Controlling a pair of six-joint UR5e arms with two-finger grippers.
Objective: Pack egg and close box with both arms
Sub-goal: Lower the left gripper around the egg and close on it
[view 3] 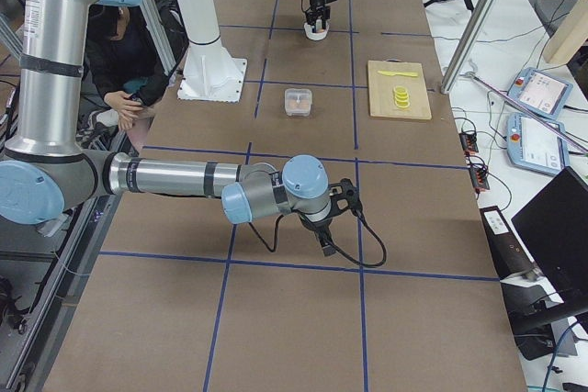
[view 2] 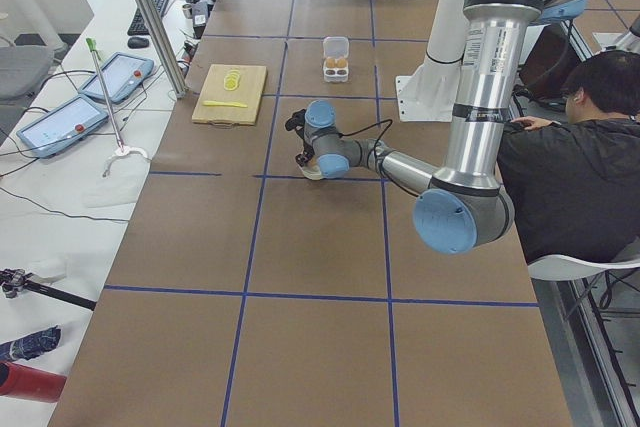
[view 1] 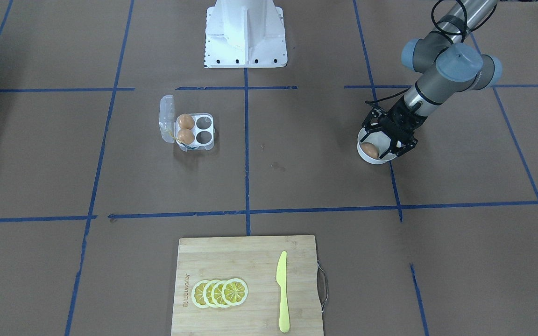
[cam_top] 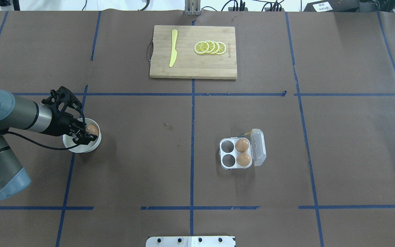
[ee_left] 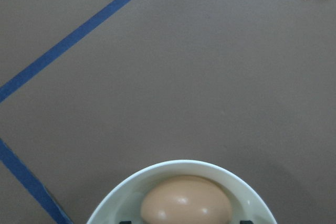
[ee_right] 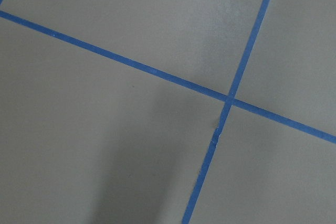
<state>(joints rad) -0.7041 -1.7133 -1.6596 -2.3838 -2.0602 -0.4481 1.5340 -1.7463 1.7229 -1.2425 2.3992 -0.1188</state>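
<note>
While in bowl (view 1: 375,160), egg (view 1: 370,150) between jaws.

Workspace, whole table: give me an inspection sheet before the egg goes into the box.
Surface: brown table with blue tape grid; small spots near centre.
Job's things: egg lies in white bowl; box open, two other eggs in, two cells empty.
Clutter: cutting board, yellow knife, lemon slices.
Grippers: left gripper open, fingers either side of egg; right gripper over bare table, state unclear.
Cables: black cable at left wrist, another at right.
Surroundings: seated person, tablets on side bench.
</note>
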